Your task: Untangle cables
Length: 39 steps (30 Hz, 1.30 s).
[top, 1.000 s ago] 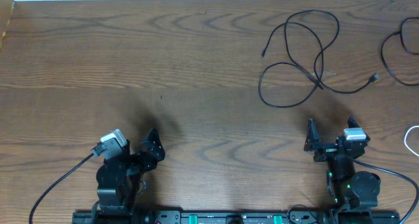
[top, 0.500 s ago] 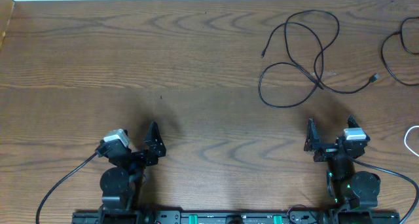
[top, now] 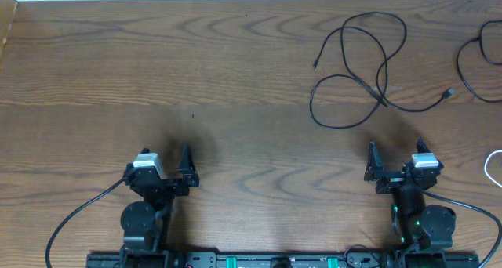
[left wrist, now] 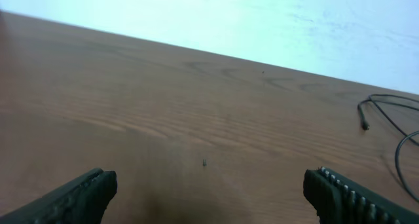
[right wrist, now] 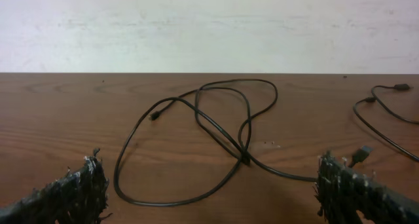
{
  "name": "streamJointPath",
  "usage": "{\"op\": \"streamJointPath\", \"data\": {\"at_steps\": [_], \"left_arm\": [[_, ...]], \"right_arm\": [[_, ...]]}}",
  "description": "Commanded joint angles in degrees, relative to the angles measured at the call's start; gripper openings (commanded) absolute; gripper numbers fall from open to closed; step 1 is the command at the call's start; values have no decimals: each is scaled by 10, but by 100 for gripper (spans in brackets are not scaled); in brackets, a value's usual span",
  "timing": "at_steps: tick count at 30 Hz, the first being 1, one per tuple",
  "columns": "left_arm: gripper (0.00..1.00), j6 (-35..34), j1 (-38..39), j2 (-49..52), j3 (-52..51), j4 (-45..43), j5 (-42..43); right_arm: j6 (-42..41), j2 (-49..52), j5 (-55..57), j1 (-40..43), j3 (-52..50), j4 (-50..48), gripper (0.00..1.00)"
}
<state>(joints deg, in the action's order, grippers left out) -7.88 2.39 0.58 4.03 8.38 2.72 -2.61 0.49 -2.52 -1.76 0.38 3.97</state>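
Observation:
One black cable (top: 383, 102) lies in crossed loops at the back right of the table, with a small plug end (top: 315, 64). In the right wrist view the same looped cable (right wrist: 245, 158) lies just beyond my open right gripper (right wrist: 213, 188), untouched. A second black cable (top: 460, 68) curls at the right edge, its plug (right wrist: 397, 88) showing far right. A white cable (top: 490, 164) peeks in at the right border. My right gripper (top: 395, 152) and left gripper (top: 165, 160) both sit near the front edge. The left gripper (left wrist: 209, 192) is open over bare wood, a cable end (left wrist: 364, 126) far to its right.
The wooden table (top: 157, 56) runs back to a white wall (right wrist: 209, 27). Thick black arm wires (top: 74, 221) trail at the front by the arm bases. A tiny dark speck (left wrist: 203, 162) lies on the wood ahead of the left gripper.
The left arm's wrist has swung round from pointing back-left to pointing nearly straight back. The right arm and the cables have not moved.

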Motion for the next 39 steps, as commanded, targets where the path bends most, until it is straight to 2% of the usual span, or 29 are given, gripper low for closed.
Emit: {"op": "streamJointPath", "data": {"at_steps": [1,4,39], "left_arm": [[98,55,-2,-5,-21,-14,19],[98,73,-2,-5,-38,-53,39],[98,79,4,-5,-38,-48,34]], "right_arm": [[-7,-2,7,-5,-1,3,99],[-7,-2,6,-5,-1,3,99],[-7,-2,7,-5,-1,3,99]]}}
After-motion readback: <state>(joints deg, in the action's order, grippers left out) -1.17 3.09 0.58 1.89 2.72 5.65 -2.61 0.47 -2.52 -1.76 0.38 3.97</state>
